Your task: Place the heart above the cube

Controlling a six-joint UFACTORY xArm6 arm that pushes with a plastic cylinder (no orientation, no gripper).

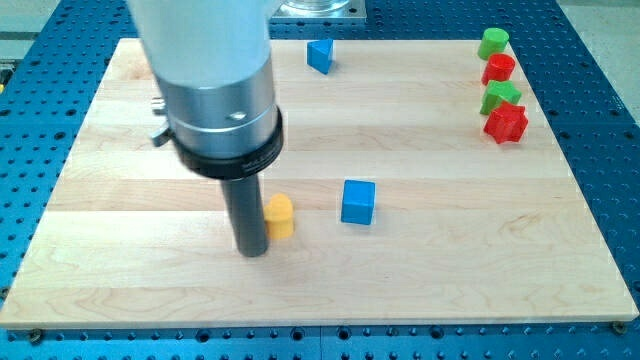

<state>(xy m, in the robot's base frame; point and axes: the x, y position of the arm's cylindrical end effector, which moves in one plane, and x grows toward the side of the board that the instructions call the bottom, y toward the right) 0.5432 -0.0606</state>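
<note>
The arm is standing over the wooden board [420,280], its rod reaching down so that my tip [254,251] is touching the board just left of the yellow block [280,216], which I take to be the heart, though its shape is hard to read; there are no jaws to spread or pinch, only the bare rod pressing alongside; the blue cube [358,202] is sitting near, to the view's right; the yellow block is lying beside the cube, not above it, so most of the pushing seems left to do.
</note>
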